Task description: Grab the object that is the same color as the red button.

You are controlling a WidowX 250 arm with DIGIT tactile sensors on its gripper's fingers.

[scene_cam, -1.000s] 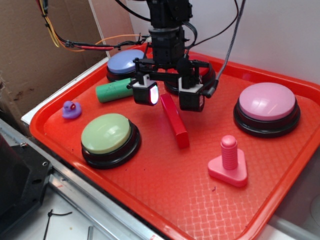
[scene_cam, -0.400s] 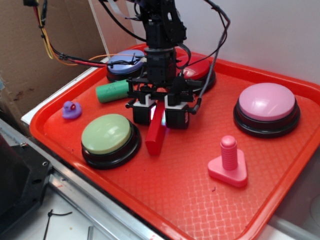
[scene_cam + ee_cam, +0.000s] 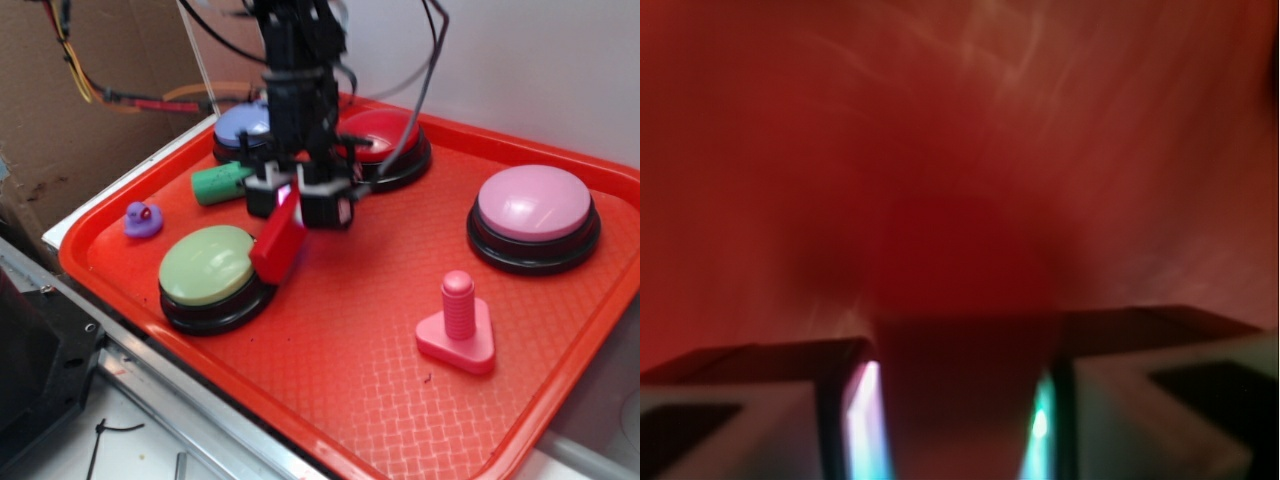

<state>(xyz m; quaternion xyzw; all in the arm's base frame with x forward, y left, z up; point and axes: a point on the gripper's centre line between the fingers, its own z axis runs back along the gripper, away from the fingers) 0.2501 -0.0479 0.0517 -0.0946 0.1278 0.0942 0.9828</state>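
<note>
The red bar [image 3: 279, 243] is clamped between the fingers [image 3: 264, 196] of the gripper [image 3: 296, 205] and is held tilted, its lower end hanging just beside, perhaps over, the right edge of the green button [image 3: 207, 266]; whether that end touches the button or the red tray [image 3: 350, 370] cannot be told. In the wrist view the bar [image 3: 960, 390] is seen as a dark red block filling the gap between the two fingers [image 3: 740, 420], while everything beyond it is blurred red. The red button [image 3: 385, 135] sits at the back of the tray, behind the gripper and partly hidden by the arm. To its left the blue button [image 3: 240, 125] is seen, with the green cylinder [image 3: 220, 182] lying in front of it. A small purple duck [image 3: 143, 220] stands near the tray's left rim. The pink button [image 3: 533, 205] is found at the right, and the pink peg [image 3: 458, 322] stands upright in front of it, well apart from the gripper.
</note>
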